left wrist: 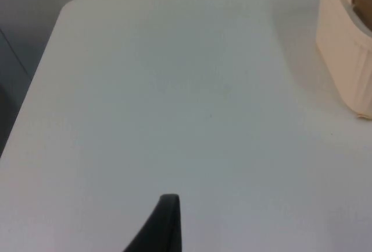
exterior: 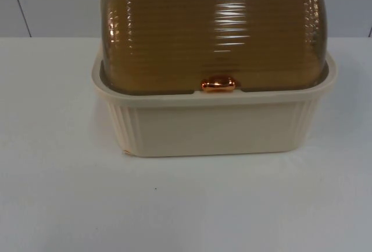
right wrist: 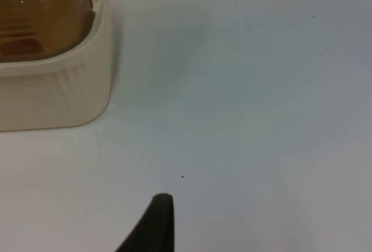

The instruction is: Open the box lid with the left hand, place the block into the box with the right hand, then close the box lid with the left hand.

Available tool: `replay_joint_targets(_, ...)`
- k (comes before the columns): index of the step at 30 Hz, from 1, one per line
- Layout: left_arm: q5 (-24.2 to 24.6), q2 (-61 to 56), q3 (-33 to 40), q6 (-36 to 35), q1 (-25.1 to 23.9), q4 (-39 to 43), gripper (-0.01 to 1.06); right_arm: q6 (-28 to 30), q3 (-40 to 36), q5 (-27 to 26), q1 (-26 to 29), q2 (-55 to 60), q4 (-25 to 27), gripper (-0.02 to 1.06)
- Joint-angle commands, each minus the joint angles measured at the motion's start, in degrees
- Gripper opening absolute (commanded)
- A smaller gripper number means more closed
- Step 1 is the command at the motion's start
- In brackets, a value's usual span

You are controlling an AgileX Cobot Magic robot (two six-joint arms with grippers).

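We see the cream box (exterior: 212, 127) standing on the white table (exterior: 186, 205), its back close to the grey partition wall (exterior: 52, 2). Its ribbed amber lid (exterior: 212, 31) is down and closed, the copper handle (exterior: 218, 84) sitting at the middle of the box's front rim. Through the tinted lid we cannot tell whether anything lies inside. The box's long axis runs side to side, parallel to the wall, with the handle facing away from the wall.

In front of the box and to either side of it the table lies bare and open.

The left gripper (left wrist: 165, 229) hovers over the table well apart from the box's side wall; the right gripper (right wrist: 157, 226) hovers likewise off the box's other end. We cannot tell how far either one is open, and we see nothing in their grasp.
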State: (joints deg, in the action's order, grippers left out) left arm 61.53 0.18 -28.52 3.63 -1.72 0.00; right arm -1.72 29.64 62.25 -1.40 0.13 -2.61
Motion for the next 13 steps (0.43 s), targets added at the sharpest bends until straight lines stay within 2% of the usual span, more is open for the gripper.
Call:
replay_joint_targets(1,0.06,-0.18,0.28,0.00,0.35,-0.76,1.05,0.31,-0.05,-0.52,0.04,-0.13,-0.03,0.97)
replay_joint_targets(5,0.06,-0.18,0.28,0.00,0.36,-0.66,1.05,0.31,-0.05,-0.52,0.04,-0.13,-0.03,0.97)
replay_joint_targets(9,0.06,-0.18,0.28,-0.10,-2.28,-0.67,1.05,0.31,-0.05,-0.52,0.04,-0.13,-0.03,0.97)
replay_joint_targets(13,0.06,-0.18,0.28,-0.10,-1.13,-0.67,1.05,0.31,-0.05,-0.52,0.04,-0.13,-0.03,0.97)
